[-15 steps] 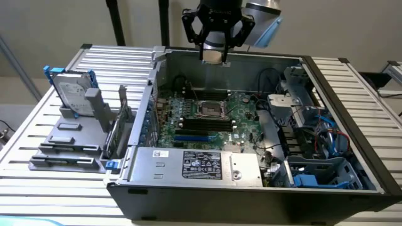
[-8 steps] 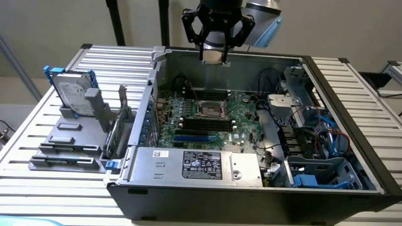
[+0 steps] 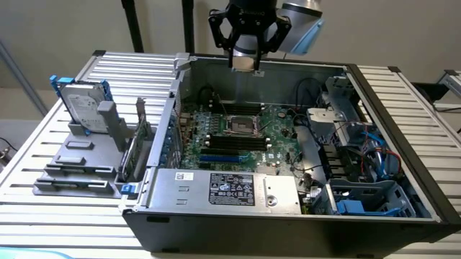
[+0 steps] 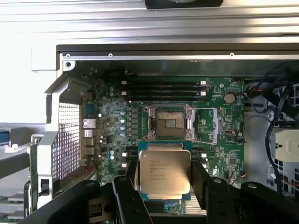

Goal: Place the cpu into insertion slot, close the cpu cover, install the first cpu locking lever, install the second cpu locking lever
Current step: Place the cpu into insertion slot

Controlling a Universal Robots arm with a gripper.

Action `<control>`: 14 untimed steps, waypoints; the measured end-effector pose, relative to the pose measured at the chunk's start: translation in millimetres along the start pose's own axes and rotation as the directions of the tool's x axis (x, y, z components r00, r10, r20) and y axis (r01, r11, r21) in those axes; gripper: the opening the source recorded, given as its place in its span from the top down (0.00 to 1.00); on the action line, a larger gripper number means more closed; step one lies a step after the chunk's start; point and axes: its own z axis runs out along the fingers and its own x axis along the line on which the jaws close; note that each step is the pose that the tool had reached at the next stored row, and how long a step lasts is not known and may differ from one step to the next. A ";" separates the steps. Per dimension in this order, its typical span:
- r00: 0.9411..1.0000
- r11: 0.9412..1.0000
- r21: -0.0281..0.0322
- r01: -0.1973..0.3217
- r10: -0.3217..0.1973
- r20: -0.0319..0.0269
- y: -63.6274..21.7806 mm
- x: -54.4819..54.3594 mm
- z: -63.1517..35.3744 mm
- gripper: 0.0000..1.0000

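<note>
**Chip in the claw, socket waiting empty**

The claw (image 3: 245, 66) is gripping the chip (image 3: 245, 62) by two opposite edges, one finger on each side. The wrist view is showing the pale metal face of the chip (image 4: 164, 172) lying flat between the dark fingers (image 4: 200, 179).

The claw is hanging above the open computer case (image 3: 403, 108). The socket (image 3: 243, 125) is lying well below it, on the green board (image 4: 224, 121) at the bottom of the case. In the wrist view the socket (image 4: 169, 122) is sitting just ahead of the held chip, apart from it, with its dark inside bare.

Judging by this, the first step is under way but not done: the chip is being carried and is not yet seated. A thin wire bar (image 4: 217, 125) beside the socket appears to be a locking lever standing loose. How the cover is standing I cannot tell, though nothing is covering the socket's opening. Closing the cover and fastening both levers are looking like work not yet done.
</note>
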 end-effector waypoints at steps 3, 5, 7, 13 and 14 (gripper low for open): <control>1.000 1.000 0.005 0.000 0.000 0.000 12.4 0.1 4.0 0.45; 1.000 1.000 0.011 0.000 0.000 0.000 19.1 -1.7 6.7 0.45; 1.000 1.000 0.020 0.000 0.000 0.001 24.1 -4.8 8.6 0.45; 1.000 0.999 0.048 -0.001 0.001 0.002 27.3 -22.5 13.5 0.45; 1.000 0.999 0.049 -0.008 0.008 0.002 27.2 -24.1 14.7 0.45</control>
